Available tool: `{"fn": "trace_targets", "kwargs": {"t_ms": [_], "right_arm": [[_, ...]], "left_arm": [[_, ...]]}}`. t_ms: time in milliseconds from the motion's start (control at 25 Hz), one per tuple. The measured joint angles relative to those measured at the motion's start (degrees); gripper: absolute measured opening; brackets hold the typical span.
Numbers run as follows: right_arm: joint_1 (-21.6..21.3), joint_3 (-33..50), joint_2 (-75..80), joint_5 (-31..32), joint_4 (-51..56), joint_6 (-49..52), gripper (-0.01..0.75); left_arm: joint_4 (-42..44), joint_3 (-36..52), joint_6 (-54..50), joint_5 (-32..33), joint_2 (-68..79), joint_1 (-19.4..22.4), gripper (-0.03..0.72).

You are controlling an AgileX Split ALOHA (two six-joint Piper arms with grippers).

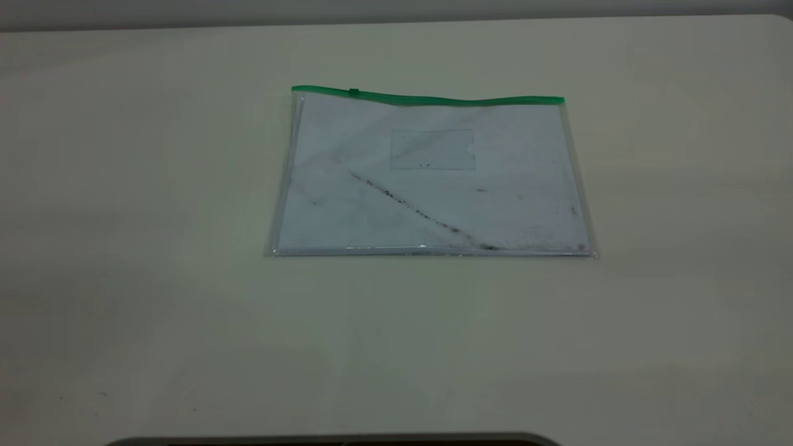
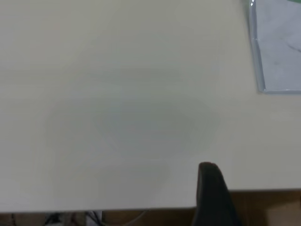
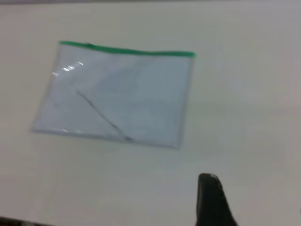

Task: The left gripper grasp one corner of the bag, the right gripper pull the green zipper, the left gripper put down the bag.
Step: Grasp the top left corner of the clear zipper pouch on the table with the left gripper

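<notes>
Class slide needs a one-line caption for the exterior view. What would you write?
Clear bag with green zipper along its far edge, slider near the left end, lying flat on the table; no gripper in view.

A pale cream table (image 1: 155, 310) fills nearly the whole exterior view under soft, even light. At 12 o'clock its far edge meets a grey wall (image 1: 396, 9), and at 6 o'clock a dark curved rim (image 1: 334, 440) cuts in.
</notes>
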Motion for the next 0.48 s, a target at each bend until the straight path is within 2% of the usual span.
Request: {"fn": "trace_targets", "kwargs": {"t_ms": [240, 480], "right_arm": [[0.00, 0.01, 22.51, -14.12, 8.87, -13.02, 0.485], [0.00, -0.85, 42.44, -25.02, 26.75, -34.20, 0.485]], "left_arm": [[-1.32, -4.13, 0.81, -14.86, 25.44, 0.00, 0.497], [-3.77, -11.18, 5.36, -24.80, 49.49, 0.00, 0.497]]}}
